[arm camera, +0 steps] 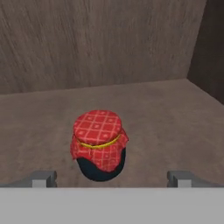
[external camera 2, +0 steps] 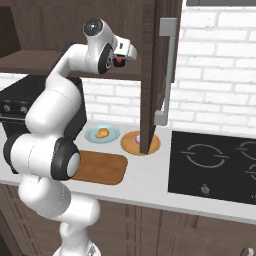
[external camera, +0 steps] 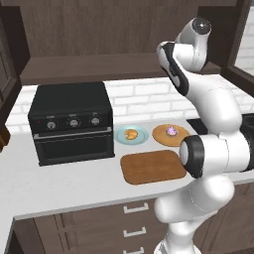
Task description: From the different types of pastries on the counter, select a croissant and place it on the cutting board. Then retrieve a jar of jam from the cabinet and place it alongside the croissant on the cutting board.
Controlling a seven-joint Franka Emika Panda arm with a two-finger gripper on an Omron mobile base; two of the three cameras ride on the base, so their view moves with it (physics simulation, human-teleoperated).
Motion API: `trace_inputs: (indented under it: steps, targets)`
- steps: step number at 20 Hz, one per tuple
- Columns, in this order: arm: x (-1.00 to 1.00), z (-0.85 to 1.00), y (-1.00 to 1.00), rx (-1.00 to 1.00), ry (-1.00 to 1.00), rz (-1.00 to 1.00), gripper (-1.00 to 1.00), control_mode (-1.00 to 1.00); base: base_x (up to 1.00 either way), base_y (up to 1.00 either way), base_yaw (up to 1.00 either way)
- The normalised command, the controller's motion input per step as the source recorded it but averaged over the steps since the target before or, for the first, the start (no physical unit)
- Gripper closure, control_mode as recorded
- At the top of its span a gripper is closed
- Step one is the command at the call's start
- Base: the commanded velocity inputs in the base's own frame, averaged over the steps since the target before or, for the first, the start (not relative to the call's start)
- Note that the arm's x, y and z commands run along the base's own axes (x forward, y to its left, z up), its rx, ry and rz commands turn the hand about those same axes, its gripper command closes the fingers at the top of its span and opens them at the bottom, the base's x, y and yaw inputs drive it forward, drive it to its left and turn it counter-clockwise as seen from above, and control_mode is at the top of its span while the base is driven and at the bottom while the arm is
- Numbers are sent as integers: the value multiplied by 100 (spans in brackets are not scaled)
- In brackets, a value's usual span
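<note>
The jar of jam (arm camera: 99, 144), dark with a red checked cloth cover, stands upright on the cabinet shelf (arm camera: 175, 113). My gripper (arm camera: 111, 179) is open just in front of it, one fingertip on each side, not touching. The hand (external camera 2: 127, 52) reaches up into the dark brown cabinet (external camera: 89, 67). Down on the counter, the golden croissant (external camera: 131, 134) (external camera 2: 102, 133) lies on a light blue plate (external camera: 141, 135). The brown cutting board (external camera: 151, 166) (external camera 2: 100, 167) lies bare in front of it.
The pink-frosted round pastry (external camera: 171, 131) sits on a round wooden plate (external camera: 161, 136). A black toaster oven (external camera: 72, 124) stands at the left. The open cabinet door (external camera 2: 157, 75) hangs beside my hand. A black cooktop (external camera 2: 215, 165) lies to the right.
</note>
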Motion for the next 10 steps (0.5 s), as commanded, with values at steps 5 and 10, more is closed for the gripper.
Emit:
trace_inputs:
  steps: [5,10]
  targets:
    - [52,-11,9,0,2,0,-100,-100,0,0,0]
    - [6,0,0,0,0,0,-100,-100,0,0,0]
